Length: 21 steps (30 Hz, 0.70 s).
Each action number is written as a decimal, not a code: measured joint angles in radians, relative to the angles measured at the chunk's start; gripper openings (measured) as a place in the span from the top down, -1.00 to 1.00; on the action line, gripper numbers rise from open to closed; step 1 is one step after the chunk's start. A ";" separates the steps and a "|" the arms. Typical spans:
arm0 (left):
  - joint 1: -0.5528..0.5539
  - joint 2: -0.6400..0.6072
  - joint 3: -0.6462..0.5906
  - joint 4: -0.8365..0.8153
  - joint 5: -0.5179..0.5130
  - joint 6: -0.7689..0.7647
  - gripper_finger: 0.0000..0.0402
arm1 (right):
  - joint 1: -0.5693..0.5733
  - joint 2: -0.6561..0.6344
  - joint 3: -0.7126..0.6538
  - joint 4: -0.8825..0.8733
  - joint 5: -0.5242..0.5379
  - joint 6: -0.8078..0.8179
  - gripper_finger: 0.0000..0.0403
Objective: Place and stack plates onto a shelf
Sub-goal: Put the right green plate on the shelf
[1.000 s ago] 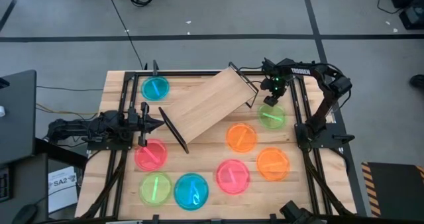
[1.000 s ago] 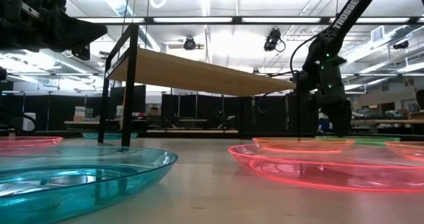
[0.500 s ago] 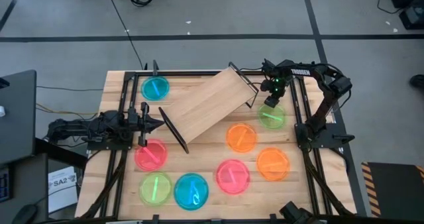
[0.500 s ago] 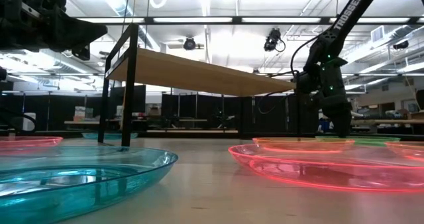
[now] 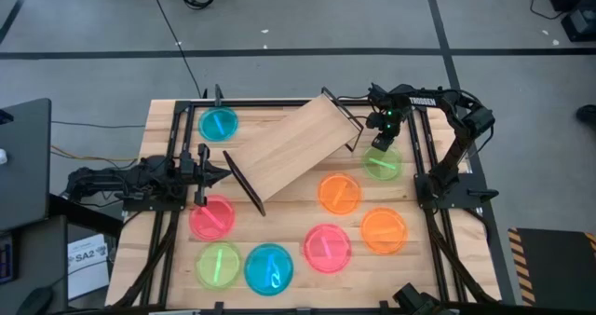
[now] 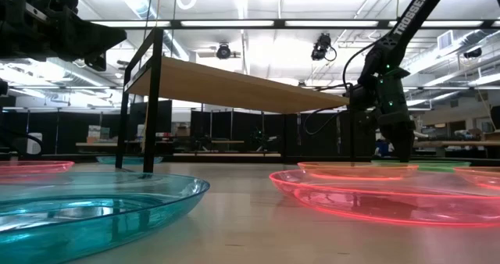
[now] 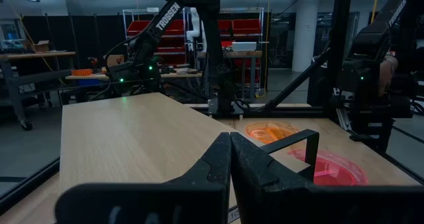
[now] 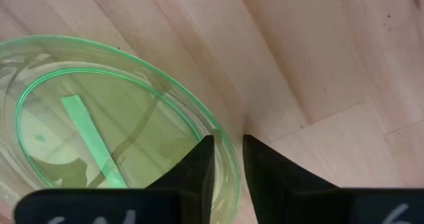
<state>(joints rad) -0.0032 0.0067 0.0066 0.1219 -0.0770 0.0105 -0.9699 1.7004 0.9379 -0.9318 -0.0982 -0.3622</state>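
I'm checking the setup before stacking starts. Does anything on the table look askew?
Yes: the shelf sits diagonally across the slatted table rather than square to its edges. The plates, like the green plate at the right tool, lie flat.

High view looks straight down; low view sits at tabletop level; both share the shelf [image 5: 291,153].

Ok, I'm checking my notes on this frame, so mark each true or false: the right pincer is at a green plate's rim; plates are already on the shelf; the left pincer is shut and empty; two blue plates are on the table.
1. The right pincer is at the green plate rim: true, its fingers straddle the rim.
2. Plates are already on the shelf: false, its board is bare.
3. The left pincer is shut and empty: true.
4. Two blue plates are on the table: true, one behind the shelf, one at the near edge.
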 joint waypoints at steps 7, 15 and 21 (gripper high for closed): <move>0.000 0.000 0.000 0.000 0.000 0.000 0.93 | 0.000 0.000 0.000 -0.001 0.001 -0.001 0.74; 0.000 0.000 0.000 0.000 0.000 0.000 0.93 | -0.001 -0.002 0.000 -0.003 0.001 -0.008 0.91; 0.000 0.000 0.000 0.000 0.000 0.000 0.93 | -0.001 -0.002 0.000 -0.003 0.001 -0.008 0.95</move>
<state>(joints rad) -0.0032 0.0066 0.0067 0.1220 -0.0772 0.0105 -0.9707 1.6989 0.9379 -0.9344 -0.0971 -0.3702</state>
